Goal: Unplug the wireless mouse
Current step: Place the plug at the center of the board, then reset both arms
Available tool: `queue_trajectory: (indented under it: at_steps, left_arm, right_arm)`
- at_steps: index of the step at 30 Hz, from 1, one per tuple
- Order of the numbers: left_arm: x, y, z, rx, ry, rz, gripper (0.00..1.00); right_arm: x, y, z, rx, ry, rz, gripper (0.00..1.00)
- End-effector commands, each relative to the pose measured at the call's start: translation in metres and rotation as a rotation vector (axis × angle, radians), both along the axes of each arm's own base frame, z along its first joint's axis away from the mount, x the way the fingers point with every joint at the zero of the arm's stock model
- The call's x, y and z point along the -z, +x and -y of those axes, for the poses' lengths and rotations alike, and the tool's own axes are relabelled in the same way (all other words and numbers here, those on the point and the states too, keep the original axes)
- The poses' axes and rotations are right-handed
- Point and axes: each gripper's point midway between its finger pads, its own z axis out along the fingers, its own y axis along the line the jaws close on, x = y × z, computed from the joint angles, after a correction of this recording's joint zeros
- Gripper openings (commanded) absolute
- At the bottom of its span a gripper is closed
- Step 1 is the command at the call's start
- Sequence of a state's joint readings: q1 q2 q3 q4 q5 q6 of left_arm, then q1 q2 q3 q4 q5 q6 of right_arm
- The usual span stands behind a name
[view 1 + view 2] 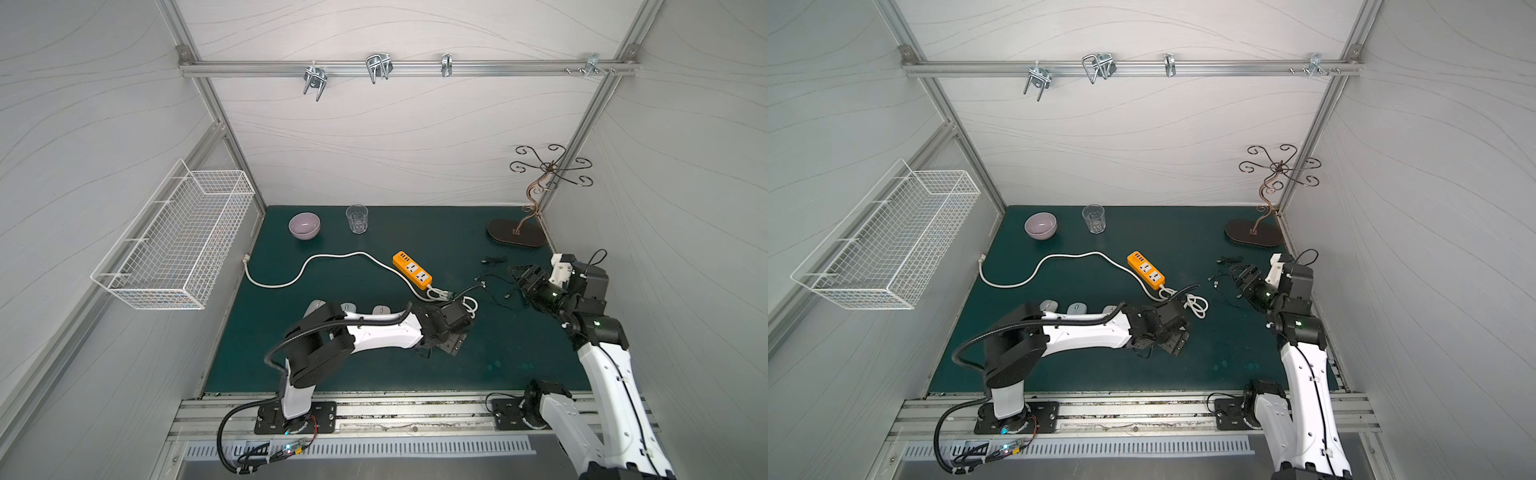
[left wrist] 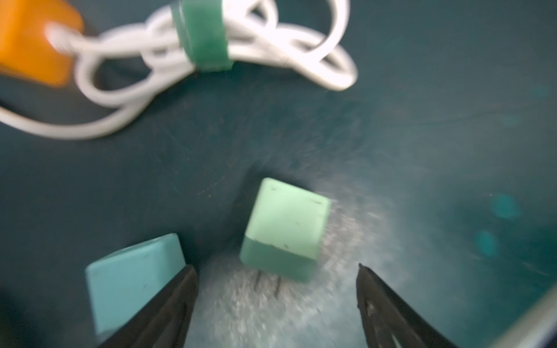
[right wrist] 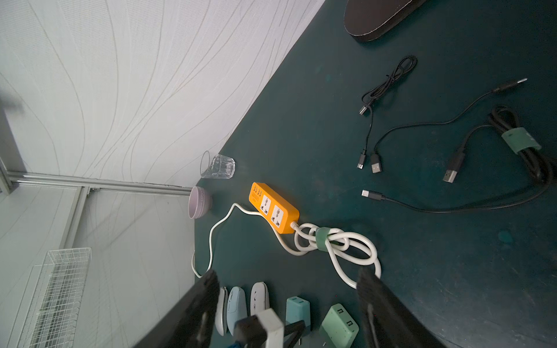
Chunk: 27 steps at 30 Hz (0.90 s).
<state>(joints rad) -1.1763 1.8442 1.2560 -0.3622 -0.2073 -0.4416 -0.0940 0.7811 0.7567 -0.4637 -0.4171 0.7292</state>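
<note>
Three wireless mice (image 3: pixel 236 307) are seen side by side in a row on the green surface (image 1: pixel 374 374), partly hidden beneath the left arm in both top views. No cable can be seen plugged into any of them, so which one is meant cannot be told. Just beside the row, a blue charger (image 3: pixel 297 310) and a green charger (image 2: pixel 286 229) are found, the green one tipped over with its prongs showing. The left hand (image 2: pixel 276 267) is released, its fingers spread to either side of the green charger and touching neither face. The right hand (image 3: pixel 288 271) is likewise released and empty, held above loose black cables (image 3: pixel 452 208). Between the arms, the orange power strip (image 1: pixel 412 270) lies with its bundled white cord (image 2: pixel 271 60). It is judged that the mice could be swept aside by the left forearm hanging over them, and that the tipped charger or the blue one could be knocked if the spread fingers were lowered carelessly. No brand or label can be read. Raised lettering on the purple bowl (image 3: pixel 200 200) is too small to make out.
</note>
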Motion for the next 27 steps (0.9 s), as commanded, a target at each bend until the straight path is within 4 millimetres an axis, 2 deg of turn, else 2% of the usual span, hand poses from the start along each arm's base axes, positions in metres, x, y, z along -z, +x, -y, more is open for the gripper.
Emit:
queue_trajectory:
  at_steps: [1,4,5,7,9,10,15,18,21,24,27]
  left_arm:
    - [-0.063,-0.002,0.004,0.025,-0.096,0.099,0.87]
    - [-0.106,0.005,-0.023,-0.024,-0.129,0.200,0.89]
    - [-0.120,0.010,-0.037,-0.049,-0.131,0.247,0.91]
    - [-0.146,0.025,-0.076,-0.138,-0.133,0.345,0.99]
    - [-0.156,0.045,-0.118,-0.238,-0.168,0.362,0.99]
    - [-0.159,0.057,-0.143,-0.299,-0.186,0.363,0.99]
    - [-0.173,0.098,-0.255,-0.598,-0.177,0.509,0.99]
    - [-0.171,0.117,-0.317,-0.784,-0.197,0.574,0.99]
    - [-0.157,0.130,-0.370,-0.914,-0.108,0.647,1.00]
    - [-0.131,0.141,-0.415,-0.990,-0.024,0.664,0.99]
    - [-0.100,0.145,-0.447,-1.067,-0.074,0.651,0.99]
  right_arm:
    - [-0.016,-0.002,-0.003,-0.016,-0.051,0.044,0.75]
    - [-0.027,-0.002,-0.008,-0.045,-0.145,0.073,0.76]
    - [-0.031,-0.002,-0.010,-0.062,-0.179,0.088,0.76]
    - [-0.038,-0.002,-0.018,-0.109,-0.256,0.138,0.80]
    - [-0.038,-0.001,-0.027,-0.172,-0.313,0.178,0.89]
    - [-0.036,0.001,-0.031,-0.196,-0.344,0.200,0.99]
    - [-0.011,0.018,-0.031,-0.182,-0.403,0.265,0.99]
    - [0.011,0.037,-0.026,-0.144,-0.445,0.284,0.99]
    - [0.033,0.055,-0.015,-0.119,-0.590,0.328,0.99]
    - [0.050,0.070,-0.004,-0.092,-0.735,0.323,0.99]
    - [0.068,0.084,0.004,-0.068,-0.794,0.342,0.99]
